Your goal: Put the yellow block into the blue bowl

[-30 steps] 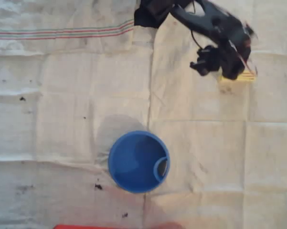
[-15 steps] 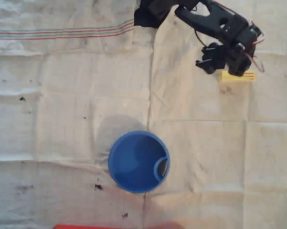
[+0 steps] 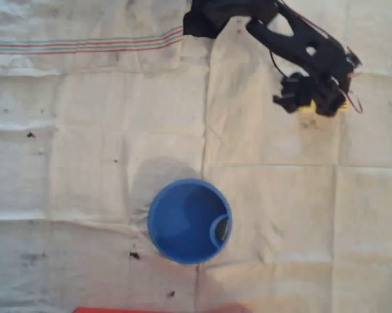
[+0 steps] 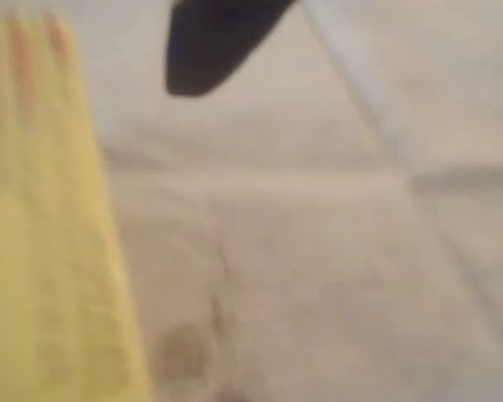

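Gripper [image 3: 313,103] low over yellow block [image 3: 305,106], finger spread unclear | blue bowl [image 3: 190,221] upright, well apart on cloth [image 3: 85,163]

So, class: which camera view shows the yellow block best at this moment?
The wrist view: the yellow block fills its left side, close and blurred, faint reddish lines at its top end. In the overhead view the gripper covers nearly all of it, leaving small yellow slivers on the cloth.

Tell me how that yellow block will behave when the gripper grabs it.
The yellow block looks like a rigid, flat-sided bar, so it probably won't roll or flex. It seems small and light beside the blue bowl, so it may skid on the cloth if nudged.
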Tool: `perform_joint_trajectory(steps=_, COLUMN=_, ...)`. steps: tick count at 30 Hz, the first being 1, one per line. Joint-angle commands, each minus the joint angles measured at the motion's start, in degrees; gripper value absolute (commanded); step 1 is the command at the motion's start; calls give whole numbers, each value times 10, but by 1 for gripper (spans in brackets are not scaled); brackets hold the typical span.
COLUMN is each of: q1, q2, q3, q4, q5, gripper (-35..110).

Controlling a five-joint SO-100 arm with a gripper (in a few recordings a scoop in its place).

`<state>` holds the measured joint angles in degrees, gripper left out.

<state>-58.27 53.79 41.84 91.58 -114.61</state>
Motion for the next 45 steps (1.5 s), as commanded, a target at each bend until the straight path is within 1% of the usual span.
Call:
perform_joint_trajectory(steps=1, q1=-14, q2=-1, q3=-39, q4=-19, q5=2, gripper=27)
perform_joint_trajectory(steps=12, q1=-15, q2=-51, q3=-47, q4=-25, q5=5, gripper=26)
perform_joint_trajectory(steps=19, q1=-13, q2=-84, q3=-44, q4=-99, q5=10, gripper=26)
perform_joint_trajectory(steps=22, q1=-5, q2=-95, q3=-40, q4=-119, q5=11, gripper=19)
perform_joint_trajectory(steps=27, q1=4, q2=-105, q3=-46, q4=-133, q5=11, gripper=0)
perform_joint_trajectory(steps=28, q1=4, q2=-105, q3=-46, q4=-133, q5=11, gripper=-2)
perform_joint_trajectory(steps=31, q1=5, q2=-100, q3=-46, q4=-129, q5=14, gripper=1)
perform_joint_trajectory(steps=35, q1=5, q2=-86, q3=-50, q4=-131, q5=70, gripper=0)
perform_joint_trajectory(steps=45, q1=11, q2=34, q3=-94, q4=-124, q5=204, gripper=0)
